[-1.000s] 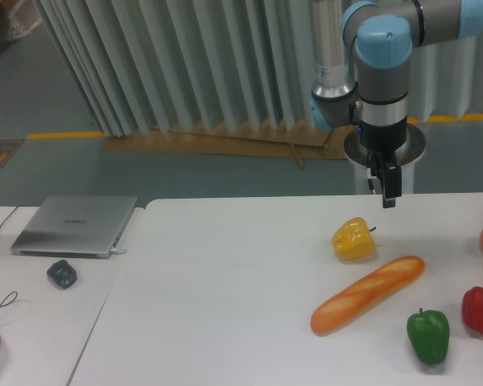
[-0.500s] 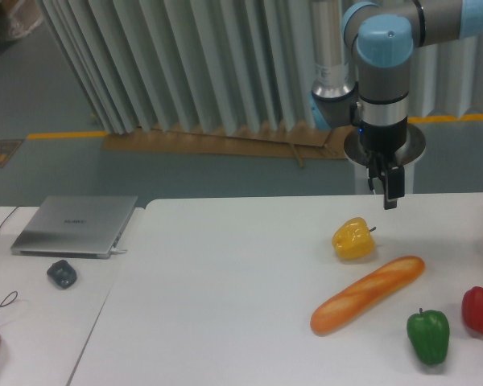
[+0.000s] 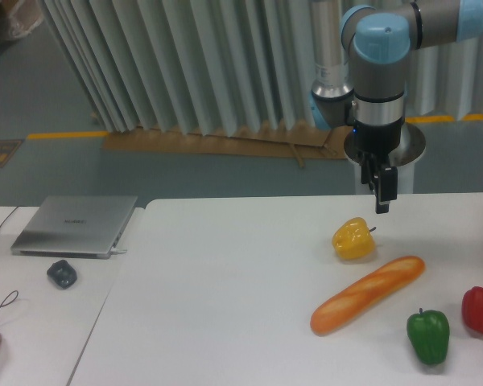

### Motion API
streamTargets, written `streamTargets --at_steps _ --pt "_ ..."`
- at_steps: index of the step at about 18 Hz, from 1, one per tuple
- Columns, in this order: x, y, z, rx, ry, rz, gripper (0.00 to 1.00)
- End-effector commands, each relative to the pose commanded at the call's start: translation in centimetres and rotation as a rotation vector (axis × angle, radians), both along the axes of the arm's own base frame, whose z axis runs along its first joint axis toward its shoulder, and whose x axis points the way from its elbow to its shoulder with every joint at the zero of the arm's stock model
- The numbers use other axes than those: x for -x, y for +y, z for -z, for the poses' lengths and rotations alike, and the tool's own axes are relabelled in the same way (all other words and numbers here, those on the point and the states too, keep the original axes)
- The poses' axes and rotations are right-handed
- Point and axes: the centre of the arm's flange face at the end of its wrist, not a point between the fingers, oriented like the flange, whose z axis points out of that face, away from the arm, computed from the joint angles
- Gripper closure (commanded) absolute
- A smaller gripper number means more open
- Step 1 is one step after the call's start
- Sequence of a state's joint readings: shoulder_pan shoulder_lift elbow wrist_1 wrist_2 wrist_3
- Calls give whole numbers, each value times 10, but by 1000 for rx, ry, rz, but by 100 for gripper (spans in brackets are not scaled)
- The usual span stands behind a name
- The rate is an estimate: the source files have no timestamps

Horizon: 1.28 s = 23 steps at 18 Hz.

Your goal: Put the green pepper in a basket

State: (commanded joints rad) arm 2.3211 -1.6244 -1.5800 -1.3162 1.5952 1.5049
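On the surface point(image 3: 225, 305), going left to right, sat the yellow pepper point(image 3: 354, 239), the bread loaf point(image 3: 368, 294), the green pepper point(image 3: 428, 336) and the red pepper point(image 3: 480, 309). My end effector point(image 3: 381, 201) hung at 1 o'clock of the yellow pepper, well apart from the green one at 5 o'clock; whether its jaws were parted I could not tell. No basket showed. I judged the green pepper light, stiff and slick, best pinched across its broad middle.

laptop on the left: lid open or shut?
Shut. The silver laptop lies flat on the white table, lid down, with no screen or keyboard showing.
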Motion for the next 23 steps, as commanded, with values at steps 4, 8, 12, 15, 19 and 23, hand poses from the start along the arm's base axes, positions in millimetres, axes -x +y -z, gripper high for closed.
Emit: streamTargets --at_steps 4,8,12,15,19,23 --pt "-2 10 2 -45 -58 -118 0" --pt "-3 16 22 -61 -128 -171 0" --pt "-2 19 13 -120 -72 -162 0" --pt "-1 19 16 -118 -74 -166 0" --pt "12 8 11 -36 56 -192 0" --pt "19 3 9 43 162 -207 0"
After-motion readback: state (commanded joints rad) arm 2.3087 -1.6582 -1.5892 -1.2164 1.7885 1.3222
